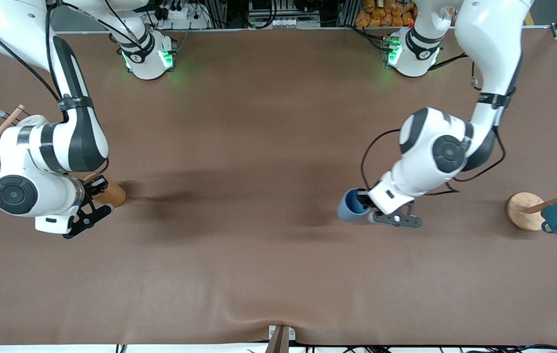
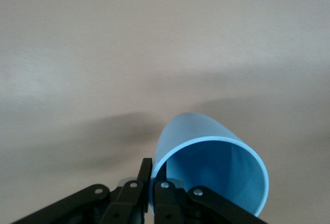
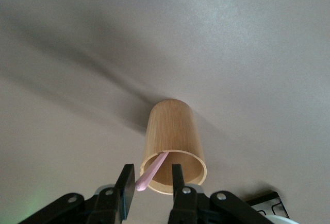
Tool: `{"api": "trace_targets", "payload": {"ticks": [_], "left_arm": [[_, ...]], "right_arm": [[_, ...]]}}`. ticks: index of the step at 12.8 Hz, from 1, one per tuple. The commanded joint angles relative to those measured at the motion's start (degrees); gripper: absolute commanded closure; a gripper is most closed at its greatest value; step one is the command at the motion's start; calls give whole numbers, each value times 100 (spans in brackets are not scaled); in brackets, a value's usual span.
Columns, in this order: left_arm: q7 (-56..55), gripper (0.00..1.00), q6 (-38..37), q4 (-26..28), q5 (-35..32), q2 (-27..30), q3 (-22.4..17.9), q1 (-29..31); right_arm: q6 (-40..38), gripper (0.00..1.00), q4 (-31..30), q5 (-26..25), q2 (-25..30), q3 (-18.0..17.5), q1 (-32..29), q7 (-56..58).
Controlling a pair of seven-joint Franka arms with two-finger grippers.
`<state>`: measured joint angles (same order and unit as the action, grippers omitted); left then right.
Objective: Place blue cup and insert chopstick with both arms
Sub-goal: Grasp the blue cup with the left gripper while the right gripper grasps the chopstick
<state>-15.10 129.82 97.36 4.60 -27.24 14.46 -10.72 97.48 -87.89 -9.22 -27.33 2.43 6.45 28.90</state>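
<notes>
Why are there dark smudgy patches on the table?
Shadows: in the front view the arms throw wide soft ones across the table; in the left wrist view a blurry one lies by the blue cup; in the right wrist view streaks fan from the wooden cup.

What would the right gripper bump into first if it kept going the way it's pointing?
Most likely the pink chopstick, whose top sticks up between the right gripper's fingers, with the wooden cup holding it right below. Depth is hard to judge, but the fingers appear not quite closed on the stick.
</notes>
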Motion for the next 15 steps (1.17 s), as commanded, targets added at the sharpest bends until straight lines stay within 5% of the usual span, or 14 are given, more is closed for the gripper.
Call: {"api": "trace_targets", "payload": {"ticks": [1, 3, 5, 15], "left_arm": [[-501, 100, -62, -409, 14, -220, -49, -325], [-948, 100, -62, -480, 6, -291, -75, -623], [-1344, 100, -54, -498, -47, -326, -101, -861], [-3226, 100, -123, -455, -732, -590, -110, -1872]], "right_arm": [[-45, 67, 8, -18, 17, -15, -21, 19], [-45, 76, 8, -9, 17, -15, -21, 19], [-45, 100, 8, -1, 17, -15, -21, 19], [-405, 100, 244, 237, 158, -15, -91, 133]]}}
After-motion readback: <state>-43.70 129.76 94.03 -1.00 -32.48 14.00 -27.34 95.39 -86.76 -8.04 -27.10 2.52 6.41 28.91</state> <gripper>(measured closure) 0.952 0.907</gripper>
